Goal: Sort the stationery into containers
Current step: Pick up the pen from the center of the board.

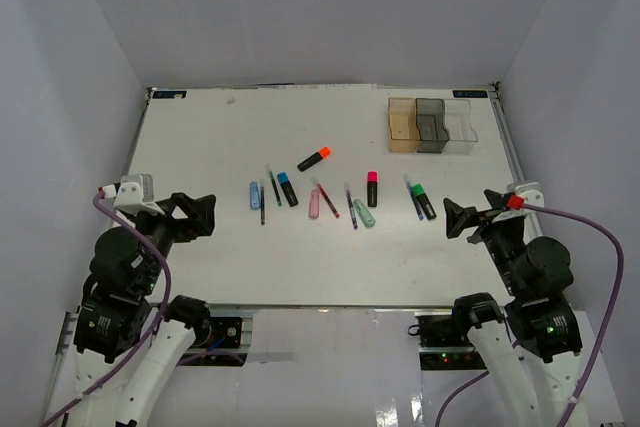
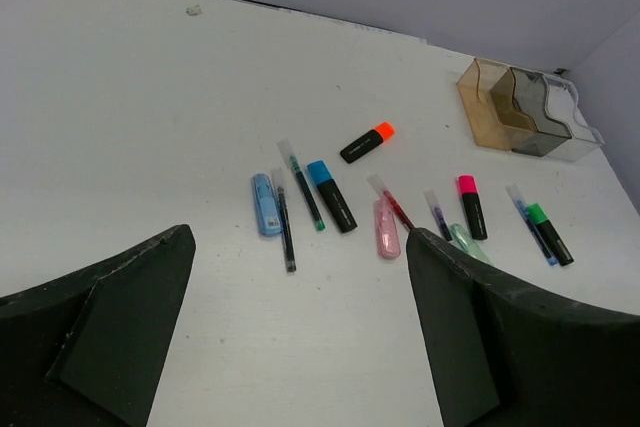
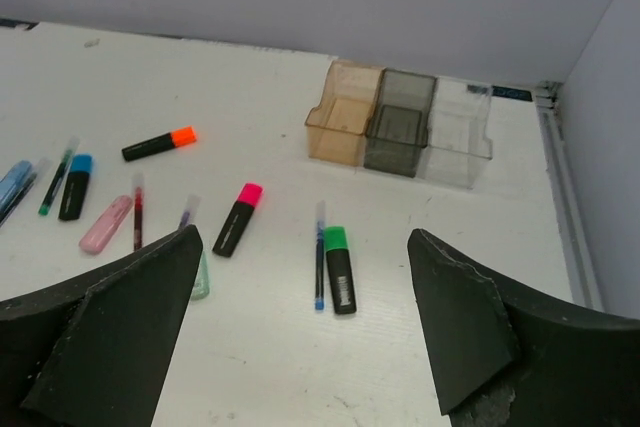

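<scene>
The stationery lies in a loose row mid-table: an orange-capped highlighter [image 1: 315,158], a blue-capped one [image 1: 287,188], a pink-capped one [image 1: 372,188], a green-capped one [image 1: 421,198], thin pens, and pastel blue [image 1: 254,194], pink [image 1: 314,204] and mint [image 1: 364,213] sticks. The three joined bins, amber [image 1: 402,125], smoky grey [image 1: 431,125] and clear [image 1: 461,124], stand at the far right. My left gripper [image 1: 208,215] is open and empty, left of the row. My right gripper [image 1: 452,219] is open and empty, just right of the green highlighter [image 3: 339,267].
The white table [image 1: 200,137] is boxed in by grey walls at left, back and right. A raised rail [image 1: 510,157] runs along the right edge beside the bins. Both arm bases sit at the near edge.
</scene>
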Controlling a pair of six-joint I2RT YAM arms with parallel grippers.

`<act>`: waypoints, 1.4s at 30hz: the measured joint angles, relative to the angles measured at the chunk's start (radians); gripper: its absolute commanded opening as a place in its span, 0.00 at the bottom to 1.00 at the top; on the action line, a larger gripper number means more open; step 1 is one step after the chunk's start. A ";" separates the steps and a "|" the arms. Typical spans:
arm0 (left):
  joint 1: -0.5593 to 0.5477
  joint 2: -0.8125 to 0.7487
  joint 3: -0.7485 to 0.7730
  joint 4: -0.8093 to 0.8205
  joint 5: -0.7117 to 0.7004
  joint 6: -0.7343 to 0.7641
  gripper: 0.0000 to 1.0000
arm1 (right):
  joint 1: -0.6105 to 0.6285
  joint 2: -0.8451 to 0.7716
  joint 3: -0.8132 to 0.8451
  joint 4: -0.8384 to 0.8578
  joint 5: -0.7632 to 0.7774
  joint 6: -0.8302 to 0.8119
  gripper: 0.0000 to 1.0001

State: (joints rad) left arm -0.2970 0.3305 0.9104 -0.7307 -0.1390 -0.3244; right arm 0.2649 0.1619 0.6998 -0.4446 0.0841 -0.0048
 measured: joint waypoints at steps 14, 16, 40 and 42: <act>0.000 0.366 -0.045 0.160 0.050 -0.044 0.98 | 0.004 0.518 0.075 -0.034 0.003 0.138 0.90; 0.000 0.454 -0.023 0.194 0.063 -0.044 0.98 | 0.004 0.632 0.116 -0.032 0.048 0.154 0.90; 0.038 0.645 -0.106 0.477 0.097 0.013 0.98 | -0.082 1.296 0.135 0.202 0.063 0.153 0.70; 0.038 0.645 -0.106 0.477 0.094 0.013 0.98 | -0.084 1.322 0.135 0.216 0.061 0.152 0.60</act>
State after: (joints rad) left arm -0.2588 0.9760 0.8043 -0.2535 -0.0452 -0.3111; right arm 0.1806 1.4837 0.8345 -0.2291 0.1455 0.1471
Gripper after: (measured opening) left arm 0.978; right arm 0.655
